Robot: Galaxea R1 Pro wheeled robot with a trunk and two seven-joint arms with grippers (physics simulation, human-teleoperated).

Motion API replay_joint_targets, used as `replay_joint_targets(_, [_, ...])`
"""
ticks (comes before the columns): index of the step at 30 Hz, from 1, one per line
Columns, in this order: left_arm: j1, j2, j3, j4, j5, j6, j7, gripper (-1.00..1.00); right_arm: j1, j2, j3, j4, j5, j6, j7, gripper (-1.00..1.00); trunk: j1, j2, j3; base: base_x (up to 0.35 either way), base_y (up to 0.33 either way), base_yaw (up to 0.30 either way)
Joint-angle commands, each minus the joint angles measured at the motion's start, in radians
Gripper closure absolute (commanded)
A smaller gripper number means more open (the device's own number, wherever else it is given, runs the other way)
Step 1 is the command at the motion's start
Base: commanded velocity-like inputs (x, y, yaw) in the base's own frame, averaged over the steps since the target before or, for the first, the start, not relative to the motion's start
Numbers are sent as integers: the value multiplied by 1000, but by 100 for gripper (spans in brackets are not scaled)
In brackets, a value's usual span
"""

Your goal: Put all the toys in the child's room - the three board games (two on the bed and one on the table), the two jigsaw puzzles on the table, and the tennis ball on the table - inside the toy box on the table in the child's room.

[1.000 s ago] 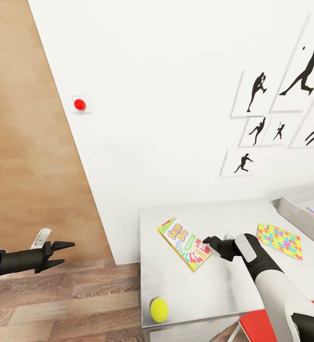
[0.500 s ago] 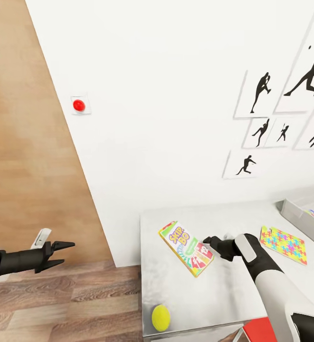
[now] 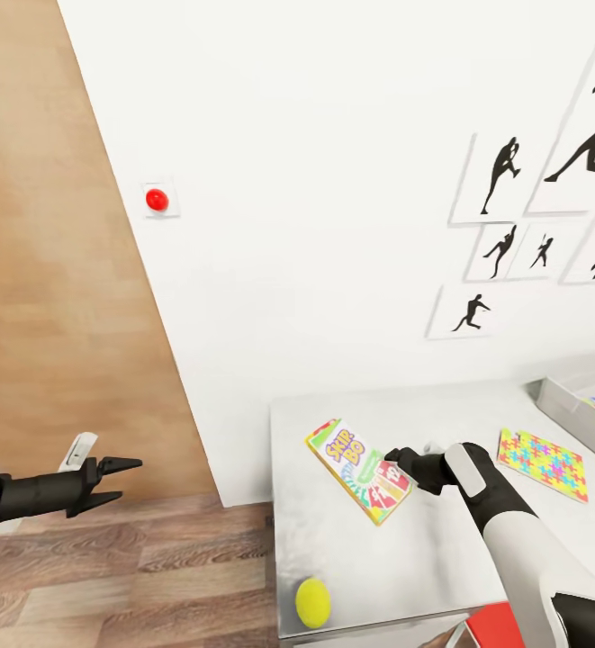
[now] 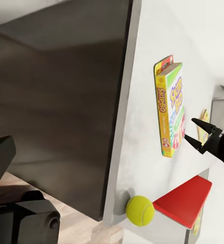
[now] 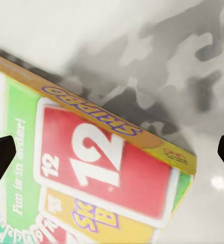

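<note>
Change since earlier: nothing on the table had truly moved; the whole head view had shifted a little, so board game, ball and puzzle all sat slightly further right in it, and both arms kept their poses.
Right arm: reached forward and leftward low over the table, its right gripper at the near right corner of the board game, fingers spread wide (nothing held), one black tip at either side of the box corner in the wrist view.
Left arm: stretched out level over the wood floor, well left of the table; left gripper parted, holding nothing.
Board game: thin flat box, white-green-yellow lid with "SKIP-BO" lettering and a red "12" card, lying flat and askew near the table's left edge.
Tennis ball: yellow-green, at the near left corner.
Jigsaw puzzle: neon multicoloured square, flat towards the right edge, beside the grey toy box.
</note>
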Motion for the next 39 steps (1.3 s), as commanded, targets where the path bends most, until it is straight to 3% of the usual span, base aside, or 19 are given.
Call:
replay_joint_targets(1, [-1, 1, -2, 1, -8, 1, -10, -100, -1, 0, -2, -2, -11, 4, -9, -100, 1, -2, -2, 0, 206, 0])
replay_joint_targets(39, [-1, 0, -4, 1, -8, 0, -10, -100, -1, 10, -1, 6, -9, 1, -9, -100, 1, -2, -2, -11, 87, 0])
